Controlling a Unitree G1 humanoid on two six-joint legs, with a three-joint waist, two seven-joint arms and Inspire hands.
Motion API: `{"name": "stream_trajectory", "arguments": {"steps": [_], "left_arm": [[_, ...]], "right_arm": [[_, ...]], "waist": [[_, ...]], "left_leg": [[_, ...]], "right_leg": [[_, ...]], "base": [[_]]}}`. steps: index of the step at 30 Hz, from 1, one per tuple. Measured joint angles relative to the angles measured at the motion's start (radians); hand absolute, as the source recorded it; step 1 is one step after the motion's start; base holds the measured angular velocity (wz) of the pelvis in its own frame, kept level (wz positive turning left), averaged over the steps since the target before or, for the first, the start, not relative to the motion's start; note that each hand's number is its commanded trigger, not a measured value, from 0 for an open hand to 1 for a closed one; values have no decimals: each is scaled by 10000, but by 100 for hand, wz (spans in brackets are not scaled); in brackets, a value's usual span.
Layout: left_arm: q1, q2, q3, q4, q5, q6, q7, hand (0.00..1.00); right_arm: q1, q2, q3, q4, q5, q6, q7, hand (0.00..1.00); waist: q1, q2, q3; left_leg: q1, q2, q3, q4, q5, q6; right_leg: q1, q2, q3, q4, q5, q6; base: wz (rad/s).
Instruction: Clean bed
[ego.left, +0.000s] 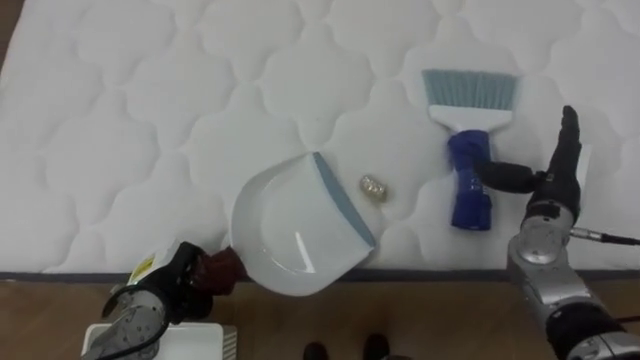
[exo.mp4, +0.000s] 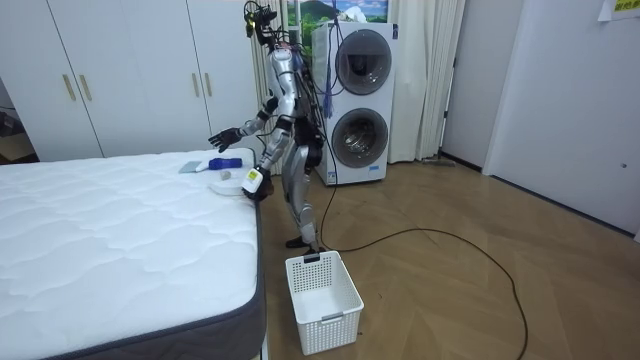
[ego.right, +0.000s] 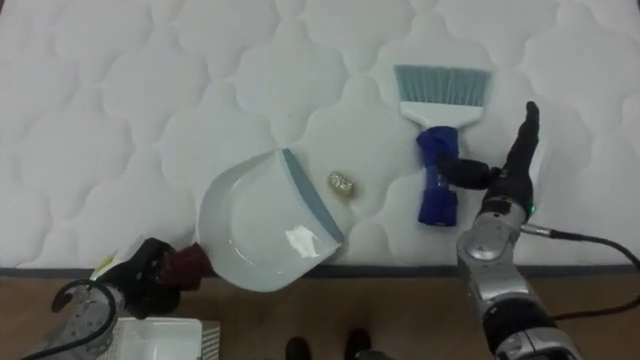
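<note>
A white dustpan (ego.left: 292, 229) with a grey-blue lip lies on the white quilted mattress (ego.left: 150, 110) near its front edge. My left hand (ego.left: 172, 285) is shut on its dark red handle (ego.left: 222, 267) just off the edge. A small crumpled gold scrap (ego.left: 374, 186) lies right in front of the lip. To its right lies a hand brush (ego.left: 468, 140) with a blue handle and pale blue bristles pointing away. My right hand (ego.left: 556, 175) hovers open beside the brush handle, thumb reaching toward it. In the room view I stand bent at the bed's edge.
A white plastic basket (exo.mp4: 322, 299) stands on the wooden floor (exo.mp4: 450, 290) by the bed's corner; its rim (ego.left: 150, 338) shows below my left hand. Stacked washing machines (exo.mp4: 360, 105) and white wardrobes (exo.mp4: 120, 70) line the wall behind.
</note>
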Motion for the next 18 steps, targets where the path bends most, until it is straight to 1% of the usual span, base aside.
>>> {"name": "stream_trajectory", "arguments": {"steps": [6,10,18], "left_arm": [[-1,-38,-1,-24,0,43,-48,100],[46,-90,-7,-58,13,67,-49,100],[66,-95,-6,-91,12,113,-49,100]], "right_arm": [[-268,-1,31,-72,174,0,35,0],[-276,0,78,-79,264,0,73,0],[-304,1,78,-83,379,0,124,0]], "waist": [[269,2,-2],[416,8,-6],[429,26,-20]], "left_leg": [[-68,-1,10,4,0,0],[-67,0,9,1,1,-3],[-68,-1,6,1,2,-3]], "right_leg": [[-128,-15,-2,32,-44,-50],[-132,-16,-16,39,-56,-69],[-127,-23,-38,45,-55,-68]], "base": [[0],[0],[0]]}}
